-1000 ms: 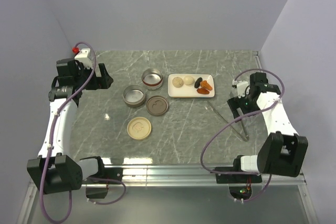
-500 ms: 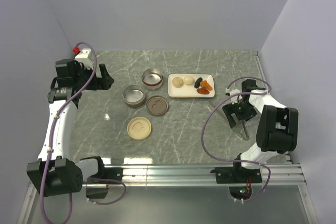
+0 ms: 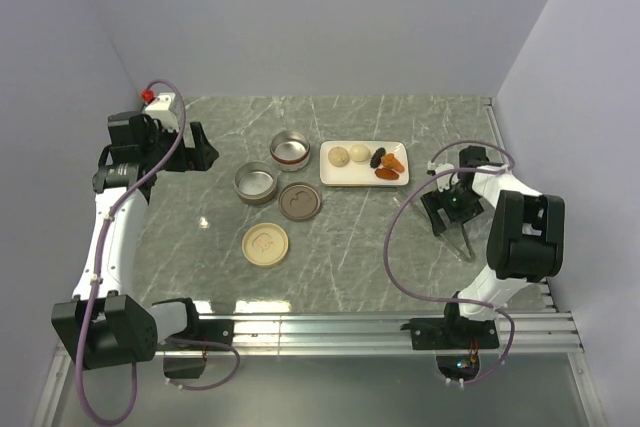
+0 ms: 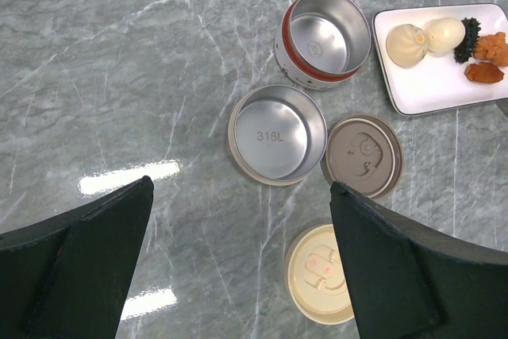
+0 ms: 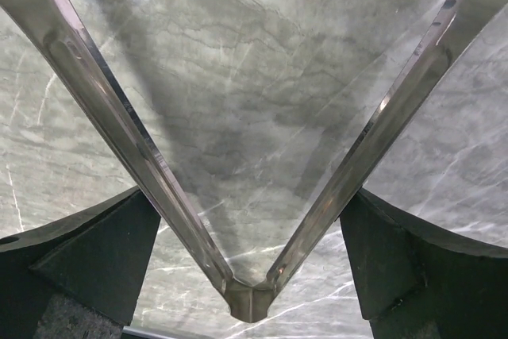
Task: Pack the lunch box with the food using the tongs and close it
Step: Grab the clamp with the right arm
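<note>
The silver tongs (image 3: 464, 252) lie on the marble at the right, their V (image 5: 103, 109) pointing towards the front edge of the table. My right gripper (image 3: 452, 219) is down over them, open, with one finger outside each arm of the tongs (image 5: 250, 196). The food (image 3: 372, 158) sits on a white plate (image 3: 345, 178): two cream balls, a black lump and orange-brown chunks (image 4: 484, 71). The lunch box stands apart as two open steel bowls (image 3: 290, 149) (image 3: 256, 183) and two lids. My left gripper (image 3: 200, 152) hangs open and empty at the far left (image 4: 240, 188).
A brown lid (image 3: 300, 200) and a cream lid (image 3: 265, 244) lie flat in front of the bowls. The red-banded bowl (image 4: 324, 39) and the beige-rimmed bowl (image 4: 277, 134) are both empty. Grey walls close in the table on the left, back and right.
My right arm has folded in and dropped onto the tongs, and its fingers have begun to come in slightly. The left arm has stayed put.
</note>
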{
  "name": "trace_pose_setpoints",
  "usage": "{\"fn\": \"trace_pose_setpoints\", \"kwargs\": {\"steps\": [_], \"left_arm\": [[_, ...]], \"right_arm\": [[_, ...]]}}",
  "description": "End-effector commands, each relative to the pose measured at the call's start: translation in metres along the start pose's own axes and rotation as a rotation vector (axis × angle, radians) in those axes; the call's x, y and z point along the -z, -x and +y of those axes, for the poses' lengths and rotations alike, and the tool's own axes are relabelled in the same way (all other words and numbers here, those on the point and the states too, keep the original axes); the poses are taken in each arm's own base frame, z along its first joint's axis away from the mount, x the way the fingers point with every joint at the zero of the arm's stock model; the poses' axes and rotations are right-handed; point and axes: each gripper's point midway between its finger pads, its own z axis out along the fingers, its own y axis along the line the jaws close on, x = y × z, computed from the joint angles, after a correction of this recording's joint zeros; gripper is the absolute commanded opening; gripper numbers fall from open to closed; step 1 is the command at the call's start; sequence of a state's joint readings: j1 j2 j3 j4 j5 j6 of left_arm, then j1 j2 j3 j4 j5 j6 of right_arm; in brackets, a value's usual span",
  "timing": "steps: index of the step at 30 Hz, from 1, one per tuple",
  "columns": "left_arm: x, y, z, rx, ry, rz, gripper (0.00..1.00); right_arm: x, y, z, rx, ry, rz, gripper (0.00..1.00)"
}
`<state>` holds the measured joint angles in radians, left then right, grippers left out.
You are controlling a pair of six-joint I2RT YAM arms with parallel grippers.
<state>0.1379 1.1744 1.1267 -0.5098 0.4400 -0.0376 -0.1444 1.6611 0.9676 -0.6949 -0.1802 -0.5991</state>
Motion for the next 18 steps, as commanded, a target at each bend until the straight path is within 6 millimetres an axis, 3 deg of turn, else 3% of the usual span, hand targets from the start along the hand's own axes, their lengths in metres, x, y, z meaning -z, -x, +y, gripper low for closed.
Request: {"fn": "trace_pose_setpoints", "kwargs": {"steps": [1, 18], "left_arm": [[0.0, 0.014, -0.005, -0.036, -0.029, -0.048, 1.0], [0.003, 0.018, -0.012, -0.035, -0.062, -0.056, 0.99]], "right_arm": [[-0.003, 0.019, 0.002, 0.031, 0.02, -0.048, 0.96], [-0.018, 0.022, 0.015, 0.021, 0.048, -0.021, 1.0]]}}
